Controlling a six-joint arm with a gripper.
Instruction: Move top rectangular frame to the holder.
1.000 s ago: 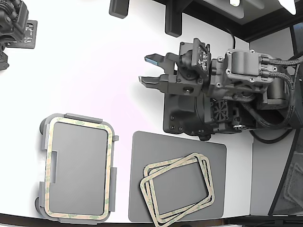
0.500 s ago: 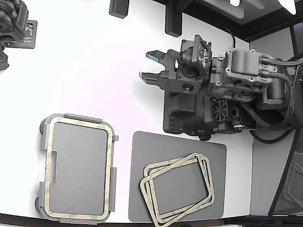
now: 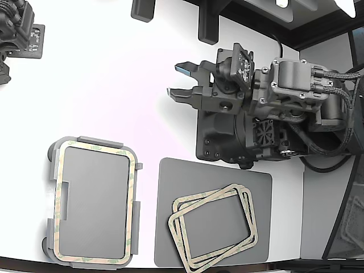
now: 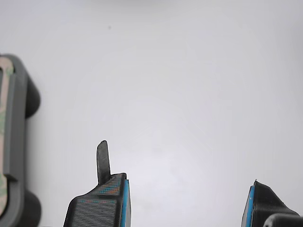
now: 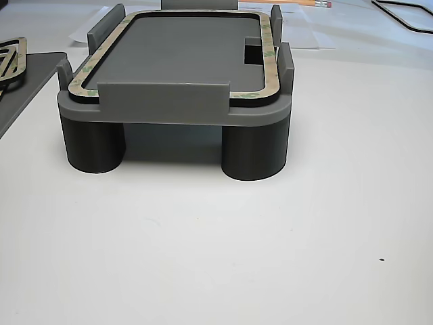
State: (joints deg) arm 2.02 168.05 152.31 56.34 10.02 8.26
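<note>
The light grey holder [image 3: 94, 199] stands at the exterior view's lower left. A beige-tan rectangular frame [image 3: 57, 199] lies flat on its rim inside the raised tabs. The other view shows the same holder [image 5: 162, 101] on round feet with the frame [image 5: 268, 40] seated level. My gripper [image 3: 174, 79] hangs well away, above the table's middle, open with nothing between its fingers. In the wrist view the open gripper [image 4: 185, 194] faces bare white table, with the holder's edge [image 4: 16, 142] and a strip of frame [image 4: 3, 80] at the border.
A darker grey flat pad [image 3: 170, 170] at the exterior view's lower middle carries overlapping identical frames [image 3: 205, 196], skewed to each other. The arm's black base [image 3: 227, 136] sits behind the pad. A second arm [image 3: 14, 28] shows at the upper left, black posts [image 3: 207, 23] at the top.
My gripper has shifted and tilted slightly at the wrist, staying open. The frames and the holder have not moved.
</note>
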